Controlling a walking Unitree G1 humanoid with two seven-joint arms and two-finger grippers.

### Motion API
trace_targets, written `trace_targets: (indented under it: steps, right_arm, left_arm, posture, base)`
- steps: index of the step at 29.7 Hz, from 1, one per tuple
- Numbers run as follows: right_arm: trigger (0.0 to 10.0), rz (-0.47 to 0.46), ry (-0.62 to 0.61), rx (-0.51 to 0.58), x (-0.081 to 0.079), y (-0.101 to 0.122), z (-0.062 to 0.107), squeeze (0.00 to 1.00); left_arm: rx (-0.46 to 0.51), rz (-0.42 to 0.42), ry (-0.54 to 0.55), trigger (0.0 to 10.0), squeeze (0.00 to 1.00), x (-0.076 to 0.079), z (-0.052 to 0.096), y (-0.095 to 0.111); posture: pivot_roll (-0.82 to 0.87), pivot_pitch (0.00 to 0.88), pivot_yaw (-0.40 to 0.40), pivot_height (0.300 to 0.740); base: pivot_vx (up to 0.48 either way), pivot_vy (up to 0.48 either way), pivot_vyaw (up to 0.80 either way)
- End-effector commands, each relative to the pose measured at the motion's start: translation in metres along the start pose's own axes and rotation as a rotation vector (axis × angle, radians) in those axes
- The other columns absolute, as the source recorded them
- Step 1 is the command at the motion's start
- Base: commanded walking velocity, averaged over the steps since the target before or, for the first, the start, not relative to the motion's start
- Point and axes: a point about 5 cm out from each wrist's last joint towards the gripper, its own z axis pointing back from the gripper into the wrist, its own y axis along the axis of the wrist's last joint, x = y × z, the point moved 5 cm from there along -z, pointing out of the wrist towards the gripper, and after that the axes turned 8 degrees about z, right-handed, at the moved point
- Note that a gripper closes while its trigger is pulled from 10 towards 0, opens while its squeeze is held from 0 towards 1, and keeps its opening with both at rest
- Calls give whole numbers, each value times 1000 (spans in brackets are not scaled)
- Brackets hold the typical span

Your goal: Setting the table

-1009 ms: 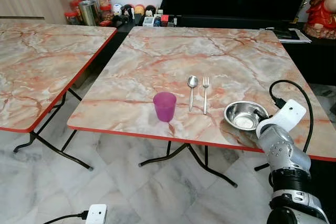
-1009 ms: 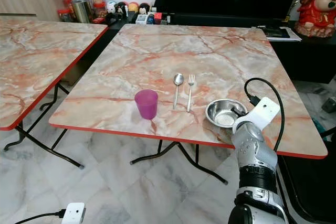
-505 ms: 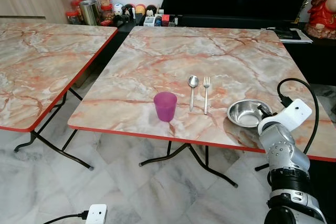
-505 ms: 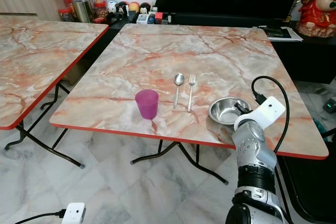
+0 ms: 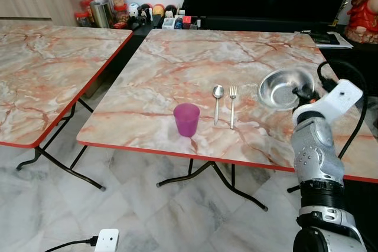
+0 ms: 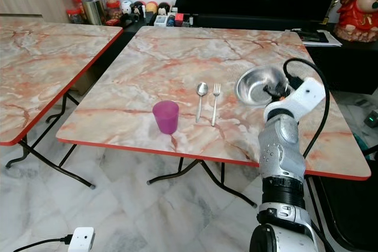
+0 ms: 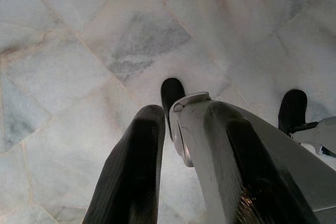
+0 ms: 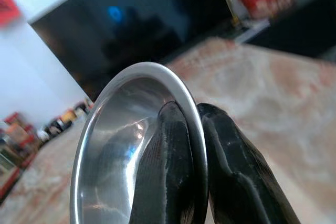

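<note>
The steel bowl [image 5: 284,88] is held tilted above the marble table [image 5: 177,57], its rim pinched between the right gripper [image 8: 195,129] fingers. To its left lie the fork [image 5: 231,105] and spoon [image 5: 217,102], with the purple cup [image 5: 186,120] nearer. The left gripper [image 7: 157,145] hangs over floor tiles [image 7: 79,35]; its fingers stand open.

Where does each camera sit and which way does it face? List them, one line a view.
Left eye, right eye: on the head, looking down at the table; right arm lifts the bowl beside fork, spoon, cup.
Left wrist: hanging, facing the floor; left gripper.
Right wrist: along the right gripper pinching the bowl's rim.
Shared: the bowl.
</note>
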Motion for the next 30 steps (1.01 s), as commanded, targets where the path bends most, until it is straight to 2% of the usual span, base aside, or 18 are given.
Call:
trace_targets:
  steps: [1,3,4,8,14,18,23,28,30]
  right_arm:
    - [10000,22,68,85,-15,17,2,0]
    - [10000,34,74,106,-18,19,3,0]
    - [10000,62,98,123,-25,20,5,0]
    - [10000,113,138,82,-35,9,5,0]
    - [10000,123,137,85,-35,7,6,0]
    - [10000,166,137,78,-36,3,5,0]
    - [10000,133,142,73,-38,4,4,0]
    - [10000,145,159,82,-42,6,4,0]
    - [10000,145,154,88,-42,6,4,0]
  left_arm:
    - [-11,5,12,10000,0,-5,1,-5]
    - [-13,-5,9,10000,0,-4,1,-5]
    - [-13,-7,11,10000,0,-5,1,-6]
    - [-15,-3,11,10000,0,-4,1,-7]
    - [-11,6,12,10000,0,-4,1,-7]
    - [-11,10,13,10000,0,-3,1,-7]
    - [-10,13,15,10000,0,-3,1,-7]
    - [-9,16,17,10000,0,-3,1,-6]
    - [-8,17,18,10000,0,-3,1,-6]
  posture:
    - [-1,0,12,732]
    - [0,0,12,732]
    - [-3,0,11,732]
    - [-5,0,5,732]
    - [-1,0,2,732]
    - [-3,0,2,732]
    - [1,0,1,732]
    - [-1,0,1,732]
    - [2,0,1,732]
  base:
    - [0,480,0]
    - [0,480,0]
    - [0,480,0]
    - [0,480,0]
    - [0,480,0]
    - [0,480,0]
    - [0,480,0]
    - [0,480,-751]
    - [0,480,0]
